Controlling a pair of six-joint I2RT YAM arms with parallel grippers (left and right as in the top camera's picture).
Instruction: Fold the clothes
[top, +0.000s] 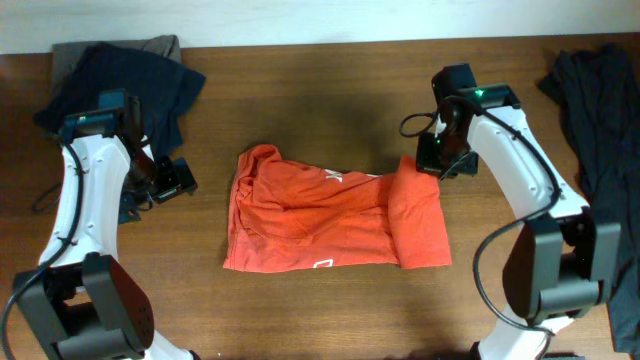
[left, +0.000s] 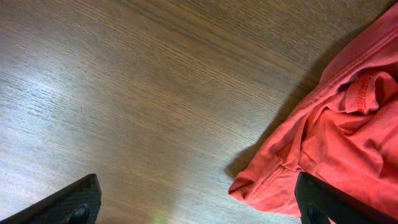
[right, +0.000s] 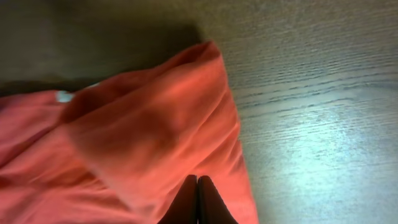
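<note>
The clothes, a red-orange T-shirt (top: 330, 215), lie crumpled in the middle of the table, the right side folded over into a flap (top: 420, 215). A bit of white lettering (top: 335, 177) shows near its top edge. My right gripper (top: 438, 160) hovers at the flap's far right corner. In the right wrist view its fingers (right: 197, 180) are pressed together above the red fabric (right: 143, 130), with nothing seen between them. My left gripper (top: 175, 180) stands wide open left of the shirt. Its right finger (left: 329, 205) overlaps the shirt's edge (left: 336, 130), its left finger (left: 68, 205) is over bare wood.
A heap of dark clothes (top: 130, 80) lies at the back left corner, behind the left arm. Another dark garment (top: 600, 130) hangs along the right edge, beside the right arm's base. Bare wood (top: 320, 90) runs behind the shirt.
</note>
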